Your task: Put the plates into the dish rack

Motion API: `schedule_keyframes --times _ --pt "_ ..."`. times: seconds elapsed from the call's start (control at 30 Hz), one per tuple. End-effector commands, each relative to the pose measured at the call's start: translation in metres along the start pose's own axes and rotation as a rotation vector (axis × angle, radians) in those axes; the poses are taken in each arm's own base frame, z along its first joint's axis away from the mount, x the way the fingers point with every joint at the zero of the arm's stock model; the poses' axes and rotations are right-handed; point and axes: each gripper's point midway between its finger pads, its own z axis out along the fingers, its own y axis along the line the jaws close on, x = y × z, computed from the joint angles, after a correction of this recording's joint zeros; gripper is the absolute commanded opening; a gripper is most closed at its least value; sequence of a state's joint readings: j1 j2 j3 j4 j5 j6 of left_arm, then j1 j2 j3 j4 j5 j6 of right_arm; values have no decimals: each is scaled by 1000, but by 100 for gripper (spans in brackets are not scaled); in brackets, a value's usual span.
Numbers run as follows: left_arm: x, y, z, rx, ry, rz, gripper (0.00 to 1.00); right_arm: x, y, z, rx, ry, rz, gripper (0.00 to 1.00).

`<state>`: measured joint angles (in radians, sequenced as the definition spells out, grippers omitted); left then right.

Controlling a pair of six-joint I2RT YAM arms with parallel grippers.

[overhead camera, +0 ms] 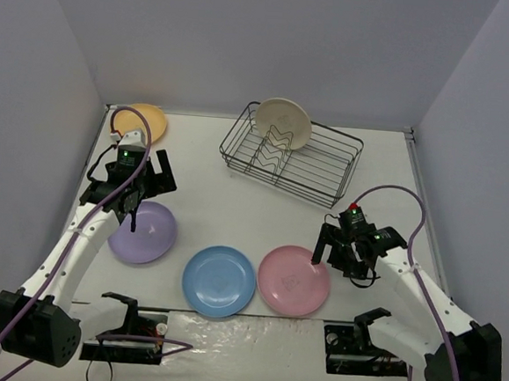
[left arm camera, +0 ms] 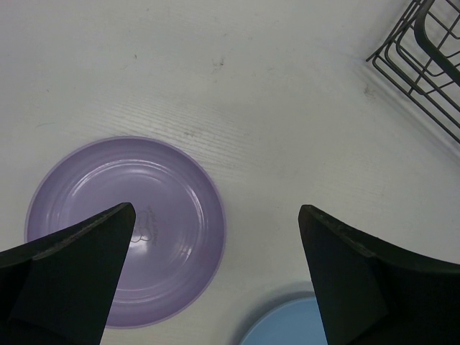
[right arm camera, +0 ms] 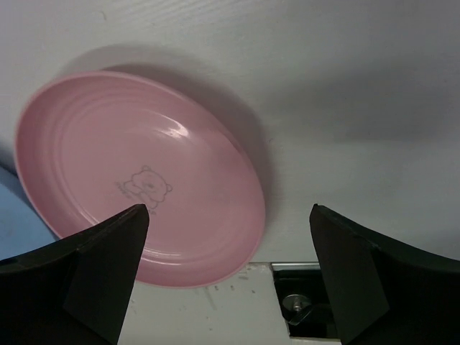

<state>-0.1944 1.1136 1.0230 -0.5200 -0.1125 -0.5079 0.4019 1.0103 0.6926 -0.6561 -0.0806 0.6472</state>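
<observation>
The left gripper (overhead camera: 137, 206) hangs with its jaws spread wide and nothing between them. In its wrist view one finger (left arm camera: 79, 266) covers part of the lilac purple plate (left arm camera: 136, 187), while the other finger covers part of the light blue one. That plate lies flat, face up, at the left of the table, and the gripper is over its far rim.

The right gripper (overhead camera: 337, 259) is likewise wide open and empty. It is just beside the right rim of the pink plate (right arm camera: 144, 158), which lies flat with a small bear print at its middle.

The light blue plate (overhead camera: 219, 281) lies flat between the purple and pink ones, its rim close to the pink plate's; whether they touch cannot be told. The yellow-orange plate (overhead camera: 152, 122) lies flat in the far left corner, partly crossed by the left arm's cable.

The dish rack (overhead camera: 326, 171) sits at the far middle of the table. Its long axis runs left to right, skewed so that the right end lies a little nearer. The cream plate (overhead camera: 283, 124) stands on edge among the dividers at the rack's left end, its hollow face turned toward the arms.
</observation>
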Motion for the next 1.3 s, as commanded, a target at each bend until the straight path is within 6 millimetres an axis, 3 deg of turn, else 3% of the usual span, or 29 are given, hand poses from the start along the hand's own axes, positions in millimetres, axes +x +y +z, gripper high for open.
schedule_keyframes --times 0.0,0.13,0.37,0.53,0.63,0.67,0.87,1.0,1.27 --pt "-25 -5 -5 16 -92 -15 97 1 10 23 -32 23 9 86" --pt "-24 -4 -3 7 -85 -11 97 3 7 42 -1 31 62 68" --pt "-25 -2 -3 -2 -87 -6 97 12 -10 63 73 43 88 58" --pt "-25 -2 -4 -2 -91 -7 97 13 -21 67 123 24 108 30" --pt "-26 -2 -5 0 -95 -9 97 5 -25 63 151 -19 108 1" --pt "-27 -3 -6 2 -98 -7 97 2 -25 61 149 -29 108 0" --pt "-29 -5 -7 16 -105 0 97 -25 -4 32 76 -106 58 0" --pt "-32 -7 -5 22 -108 5 97 -55 5 -11 81 -230 -35 0" --pt "-41 -11 -2 28 -120 10 97 -116 105 -118 -177 -601 -355 0"
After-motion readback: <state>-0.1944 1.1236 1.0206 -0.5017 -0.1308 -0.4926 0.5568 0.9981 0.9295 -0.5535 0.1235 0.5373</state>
